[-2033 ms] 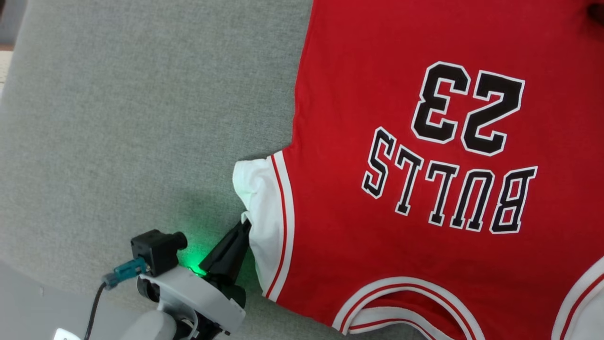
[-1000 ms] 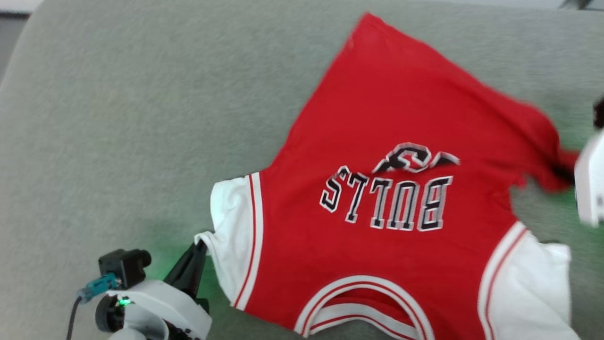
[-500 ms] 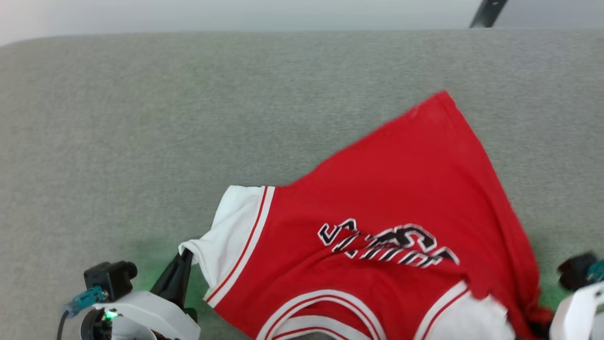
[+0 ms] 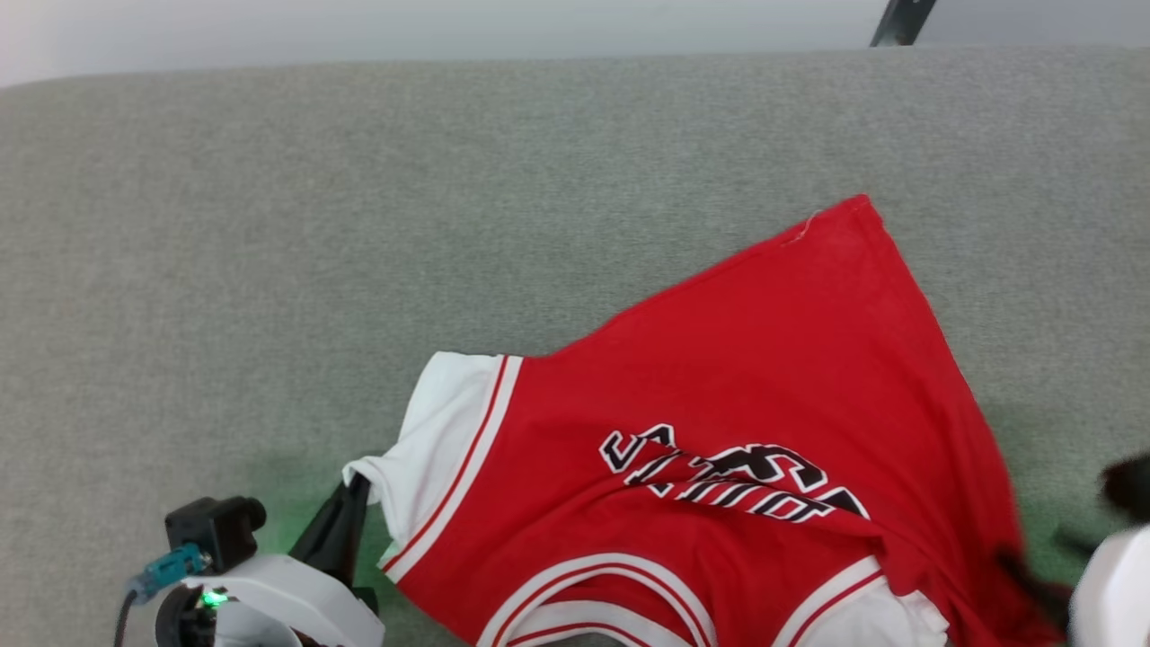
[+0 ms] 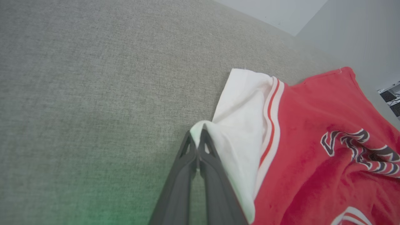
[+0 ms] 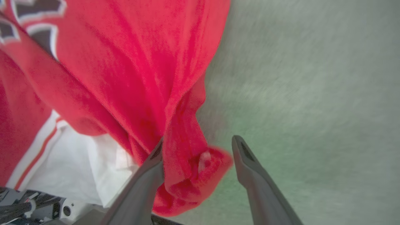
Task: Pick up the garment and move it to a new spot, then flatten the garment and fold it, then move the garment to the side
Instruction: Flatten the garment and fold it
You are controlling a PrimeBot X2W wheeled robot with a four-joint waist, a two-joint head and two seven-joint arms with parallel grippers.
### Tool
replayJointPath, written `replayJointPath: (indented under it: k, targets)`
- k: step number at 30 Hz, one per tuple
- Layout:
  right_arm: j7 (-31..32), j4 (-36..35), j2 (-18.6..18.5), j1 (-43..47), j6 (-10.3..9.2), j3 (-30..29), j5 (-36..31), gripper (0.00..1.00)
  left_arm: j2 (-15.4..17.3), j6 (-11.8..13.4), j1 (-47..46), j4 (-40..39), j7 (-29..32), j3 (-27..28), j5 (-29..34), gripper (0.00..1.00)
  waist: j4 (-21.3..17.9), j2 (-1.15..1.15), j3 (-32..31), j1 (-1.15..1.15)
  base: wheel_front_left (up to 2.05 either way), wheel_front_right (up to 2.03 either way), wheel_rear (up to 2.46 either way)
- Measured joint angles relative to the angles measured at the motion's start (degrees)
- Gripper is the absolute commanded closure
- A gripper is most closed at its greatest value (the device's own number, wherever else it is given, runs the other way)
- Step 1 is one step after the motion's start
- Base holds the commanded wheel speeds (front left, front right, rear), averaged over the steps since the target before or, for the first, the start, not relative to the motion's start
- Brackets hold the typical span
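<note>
The garment (image 4: 773,359) is a red jersey with white sleeves and black letters, lying rumpled on the grey fabric surface (image 4: 359,225). Its right hem corner is drawn to the lower right, so the letters are creased. My left gripper (image 4: 358,487) is at the lower left, shut on the tip of the white sleeve (image 5: 237,103); the left wrist view shows the pinch at the left gripper (image 5: 197,137). My right gripper (image 6: 198,145) stands open at the lower right. A bunched red corner of the garment (image 6: 187,175) hangs loose between its fingers, against the left one.
The grey surface stretches wide to the left and far side, ending at a pale wall. A dark bar (image 4: 898,22) slants at the top right. Green light from the grippers tints the fabric near both.
The camera tilted up. My right gripper carried the red hem corner back toward me, folding the garment over itself, and has now opened. The left gripper keeps its hold on the sleeve.
</note>
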Motion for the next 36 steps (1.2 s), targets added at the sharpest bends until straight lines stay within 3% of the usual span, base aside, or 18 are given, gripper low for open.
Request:
replayJointPath:
  k: [4, 8, 10, 11, 14, 18, 20, 25, 32, 33, 34, 35, 36]
  targets:
    - [3.9, -6.0, -2.2, -5.3, 0.0, -3.6, -1.3, 0.0, -0.7, -0.2, -0.4, 0.0, -0.3, -0.5, 0.2, 1.0, 1.1, 0.0, 0.3, 0.0, 0.0, 0.0, 0.0]
    - [6.1, -6.5, -4.6, -13.7, 0.0, -2.8, -2.5, 0.0, -1.4, -0.6, -1.7, 0.2, -0.5, -1.0, 0.6, 1.0, 2.6, 0.0, 1.0, 0.0, 0.0, 0.0, 0.0]
    - [6.1, -5.7, -3.7, -16.5, 0.0, -2.2, -2.1, 0.0, -1.5, -1.0, -2.0, 0.2, -0.6, -1.0, 0.6, 1.0, 2.9, 0.0, 1.3, 0.0, 0.0, 0.0, 0.0]
    - [5.6, -2.8, -3.4, -21.9, 0.0, 0.4, -3.1, 0.0, -1.9, -1.2, -2.7, 0.5, -0.6, -1.4, 0.7, 1.0, 3.7, 0.0, 2.0, 0.0, 0.0, 0.0, 0.0]
    - [4.7, 1.2, -4.8, -26.7, 0.0, 4.1, -6.3, 0.0, -2.6, -1.7, -3.8, 1.0, -0.3, -2.1, 1.1, 1.0, 4.6, 0.0, 2.7, 0.0, 0.0, 0.0, 0.0]
    - [4.7, 11.4, -2.9, -34.4, 0.0, 11.9, -5.6, 0.0, -3.6, -2.5, -5.9, 2.3, -0.4, -2.4, 1.1, 1.0, 6.5, 0.0, 4.5, 0.0, 0.0, 0.0, 0.0]
    - [3.4, 16.1, -3.8, -39.1, 0.0, 14.9, -7.0, 0.0, -4.1, -3.1, -6.7, 3.0, -0.5, -2.8, 1.3, 1.0, 7.5, 0.0, 5.4, 0.0, 0.0, 0.0, 0.0]
    - [1.0, 26.9, -4.2, -45.5, 0.0, 18.2, -7.3, 0.0, -5.7, -3.8, -8.4, 4.3, -1.1, -3.4, 1.6, 1.0, 10.2, 0.0, 7.2, 0.0, 0.0, 0.0, 0.0]
    - [-1.3, 35.2, -4.6, -50.6, 0.0, 20.1, -6.0, 0.0, -6.9, -4.6, -9.5, 5.5, -2.1, -3.6, 1.8, 1.0, 12.3, 0.0, 9.7, 0.0, 0.0, 0.0, 0.0]
    - [-1.4, 35.9, -4.6, -50.9, 0.0, 20.6, -5.5, 0.06, -7.0, -4.8, -9.5, 5.5, -2.3, -3.6, 1.8, 1.0, 12.4, 0.0, 9.9, 0.0, 0.0, 0.0, 0.0]
    - [-1.4, 36.4, -4.5, -51.4, -0.01, 21.0, -4.8, 0.56, -7.1, -4.8, -9.6, 5.6, -2.3, -3.6, 1.8, 1.0, 12.5, 0.0, 10.2, 0.0, 0.0, 0.0, 0.0]
    - [-1.3, 36.7, -4.6, -51.7, -0.01, 21.6, -4.2, 0.93, -7.2, -4.9, -9.8, 5.7, -2.4, -3.6, 1.8, 1.0, 12.5, 0.0, 10.4, 0.0, 0.0, 0.0, 0.0]
    - [-1.3, 36.9, -4.7, -52.0, -0.02, 22.0, -3.7, 1.0, -7.2, -5.0, -9.9, 5.9, -2.4, -3.6, 1.8, 1.0, 12.5, 0.0, 10.5, 0.0, 0.0, 0.0, 0.0]
